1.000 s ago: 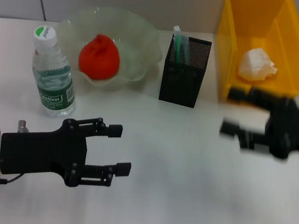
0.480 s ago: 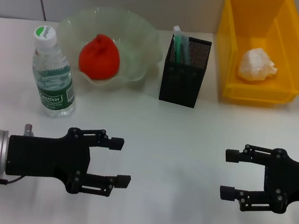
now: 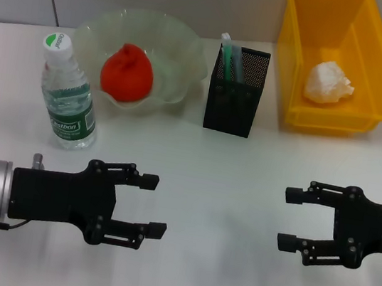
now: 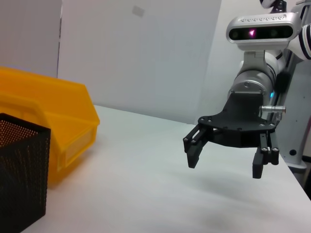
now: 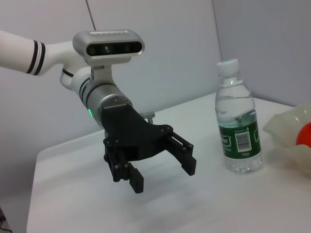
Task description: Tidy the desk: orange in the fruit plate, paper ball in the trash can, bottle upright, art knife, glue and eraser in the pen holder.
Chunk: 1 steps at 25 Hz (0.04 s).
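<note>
left gripper [image 3: 154, 205]: we find it low over the near left part of the table [image 3: 228, 184], fingers spread wide with nothing between them; we see it again from the right wrist view [image 5: 163, 170], also spread and empty.
right gripper [image 3: 289, 218]: we find it over the near right part of the table, fingers spread apart, nothing held; the left wrist view [image 4: 224, 159] shows the same gap.
orange [image 3: 126, 72]: lying inside the fruit plate [image 3: 183, 48], at the back left of the table.
bottle [image 3: 67, 94]: standing upright with its cap on, just beside the fruit plate on its left front side, well apart from both grippers.
paper ball [image 3: 328, 83]: resting on the floor of the trash can [image 3: 375, 63], at the back right.
pen holder [image 3: 235, 101]: upright between the fruit plate and the trash can; we see green and pale stick-like items standing in its left rear corner, but we cannot tell which items they are.
eraser: we cannot tell where it is.
art knife and glue: we cannot identify them with certainty.
</note>
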Tool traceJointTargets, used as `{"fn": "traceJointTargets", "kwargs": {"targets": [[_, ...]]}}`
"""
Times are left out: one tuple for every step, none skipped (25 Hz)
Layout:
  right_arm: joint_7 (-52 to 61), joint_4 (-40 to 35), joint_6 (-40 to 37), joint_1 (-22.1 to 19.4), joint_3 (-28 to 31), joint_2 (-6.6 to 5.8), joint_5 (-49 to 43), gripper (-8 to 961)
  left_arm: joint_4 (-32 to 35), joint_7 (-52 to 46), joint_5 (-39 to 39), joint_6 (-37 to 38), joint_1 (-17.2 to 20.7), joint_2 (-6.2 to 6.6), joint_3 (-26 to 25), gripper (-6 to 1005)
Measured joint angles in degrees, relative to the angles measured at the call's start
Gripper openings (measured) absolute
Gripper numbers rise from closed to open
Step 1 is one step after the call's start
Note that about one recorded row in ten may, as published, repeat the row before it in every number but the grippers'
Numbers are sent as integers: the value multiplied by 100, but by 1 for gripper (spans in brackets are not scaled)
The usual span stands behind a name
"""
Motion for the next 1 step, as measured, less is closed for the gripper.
{"fn": "traceJointTargets", "kwargs": {"targets": [[0,0,4,2,0,2,-1,832,20,-4,5,9,0,0,0,802]]}}
